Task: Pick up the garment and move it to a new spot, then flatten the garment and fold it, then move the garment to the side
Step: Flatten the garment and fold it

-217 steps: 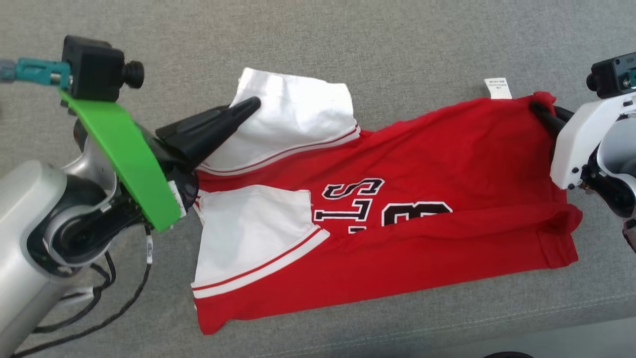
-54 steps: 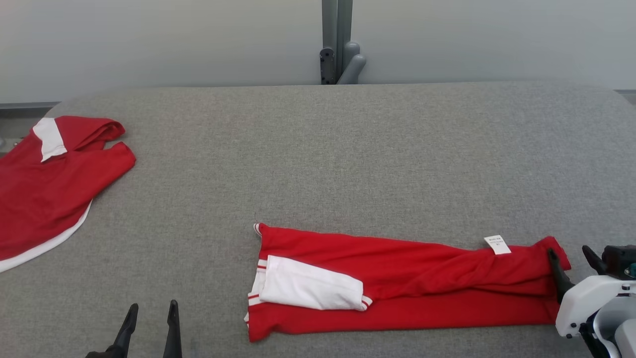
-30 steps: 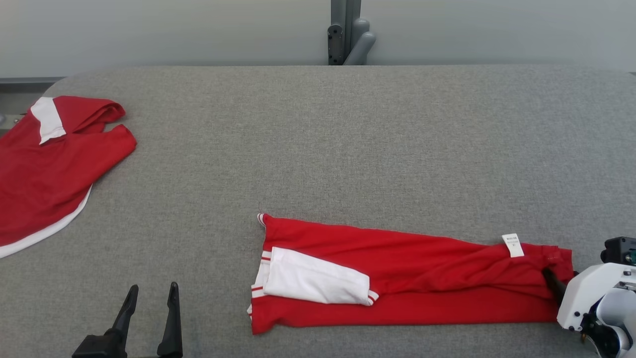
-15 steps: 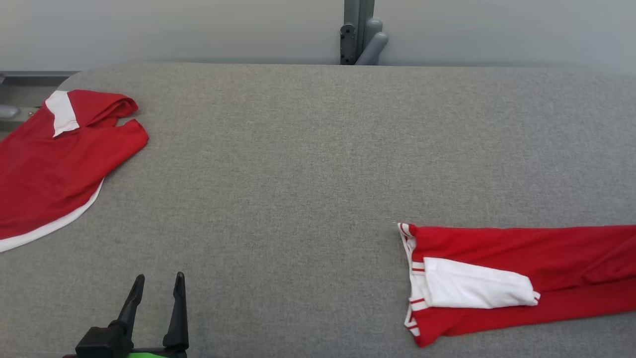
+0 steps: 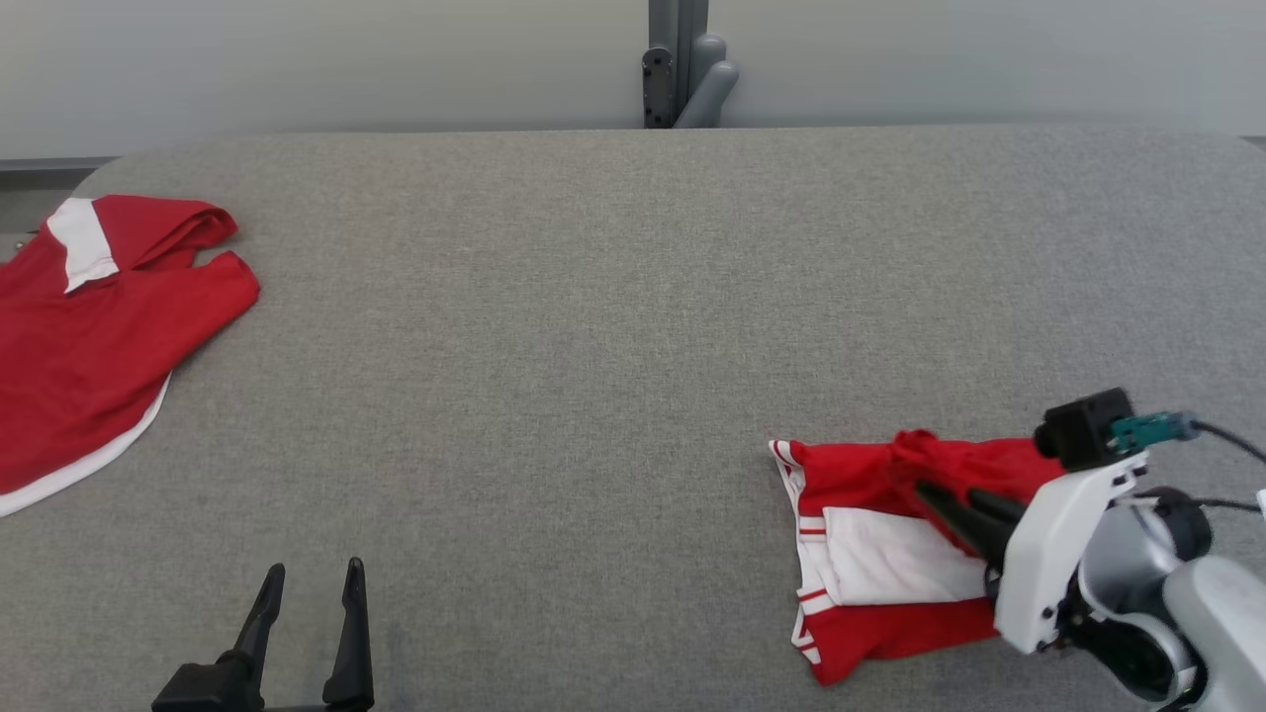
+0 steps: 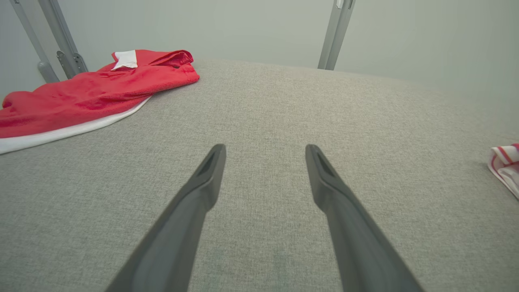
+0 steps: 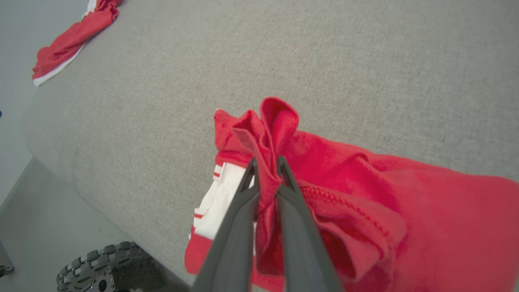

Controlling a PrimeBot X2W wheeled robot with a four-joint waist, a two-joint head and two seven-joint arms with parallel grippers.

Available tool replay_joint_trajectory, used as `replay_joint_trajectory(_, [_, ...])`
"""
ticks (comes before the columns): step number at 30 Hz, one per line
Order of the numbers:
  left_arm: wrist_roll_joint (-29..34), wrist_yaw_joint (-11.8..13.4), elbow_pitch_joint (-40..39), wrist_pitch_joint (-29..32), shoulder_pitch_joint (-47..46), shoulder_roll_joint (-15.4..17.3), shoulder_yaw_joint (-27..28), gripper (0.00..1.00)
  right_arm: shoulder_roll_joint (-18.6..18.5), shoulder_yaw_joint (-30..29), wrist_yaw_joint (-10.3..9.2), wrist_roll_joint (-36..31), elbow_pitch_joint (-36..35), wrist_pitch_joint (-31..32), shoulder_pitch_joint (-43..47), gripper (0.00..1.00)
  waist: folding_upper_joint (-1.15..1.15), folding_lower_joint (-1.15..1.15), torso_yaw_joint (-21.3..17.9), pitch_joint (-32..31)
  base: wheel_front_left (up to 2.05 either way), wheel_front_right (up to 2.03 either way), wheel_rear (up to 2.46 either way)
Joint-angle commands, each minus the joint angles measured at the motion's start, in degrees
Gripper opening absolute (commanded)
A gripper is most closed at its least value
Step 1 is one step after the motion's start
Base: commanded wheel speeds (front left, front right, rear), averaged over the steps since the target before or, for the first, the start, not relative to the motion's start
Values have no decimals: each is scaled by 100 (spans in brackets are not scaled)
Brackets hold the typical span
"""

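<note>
The garment (image 5: 853,473), a red jersey with a white sleeve, lies bunched at the table's lower right. Its right end is folded back over the sleeve end. My right gripper (image 5: 925,491) is shut on a pinched ridge of the red cloth. In the right wrist view, that cloth (image 7: 365,182) rises between the closed fingers of the right gripper (image 7: 265,162). My left gripper (image 5: 310,574) stands open at the lower left, far from the garment, with nothing between its fingers (image 6: 204,182). The garment's striped edge (image 6: 505,162) peeks in at the right of the left wrist view.
A second red garment with white trim (image 5: 89,336) lies at the table's far left edge. The grey padded table (image 5: 593,297) stretches wide between both. A grey post (image 5: 682,64) stands behind it. My wheel (image 7: 101,267) shows below the table's near edge.
My right gripper has shut on the garment's right end and carried it leftward over the sleeve end, doubling the long strip. The camera swung meanwhile. The left gripper opened.
</note>
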Motion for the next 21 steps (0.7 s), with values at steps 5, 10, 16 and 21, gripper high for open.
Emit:
replay_joint_trajectory(5, [63,-14,111,0,-178,135,-1,100,663,237,-6,-624,-91,0,151,0,0,0,-111,157,0,0,0])
replay_joint_trajectory(10, [-5,-14,220,0,-226,199,10,100,1110,205,-5,-1119,345,-295,-60,0,0,0,-149,194,0,0,0])
replay_joint_trajectory(16, [-33,-14,312,0,-247,191,-47,100,1300,265,-5,-1544,699,-517,-258,0,0,0,-172,206,0,0,0])
replay_joint_trajectory(21, [-31,-14,333,0,-265,143,-92,100,1337,552,-4,-1658,748,-545,-353,43,0,0,-165,198,0,0,0])
